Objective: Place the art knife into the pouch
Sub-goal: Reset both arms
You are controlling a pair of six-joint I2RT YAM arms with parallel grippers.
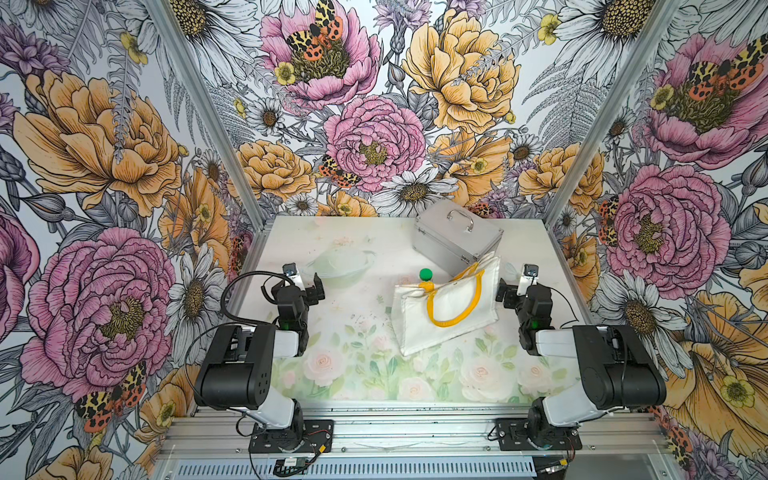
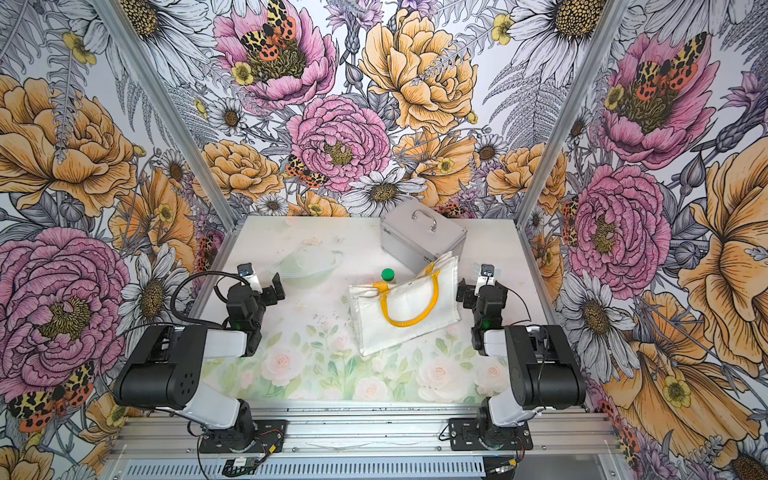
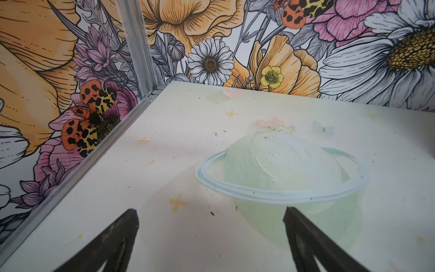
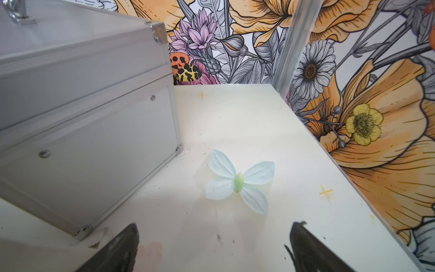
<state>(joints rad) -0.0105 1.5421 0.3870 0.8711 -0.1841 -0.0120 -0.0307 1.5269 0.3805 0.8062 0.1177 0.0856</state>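
2 high top views share the table (image 1: 291,241); wrist cameras skim it.

From above, the left arm (image 1: 245,365) sits at 7 o'clock, folded back on itself with the elbow low. Its left gripper (image 1: 313,289) points toward 12 o'clock, jaws spread wide and holding nothing. The right arm (image 1: 615,365) mirrors it at 5 o'clock, and the right gripper (image 1: 504,293) is likewise spread wide and empty.
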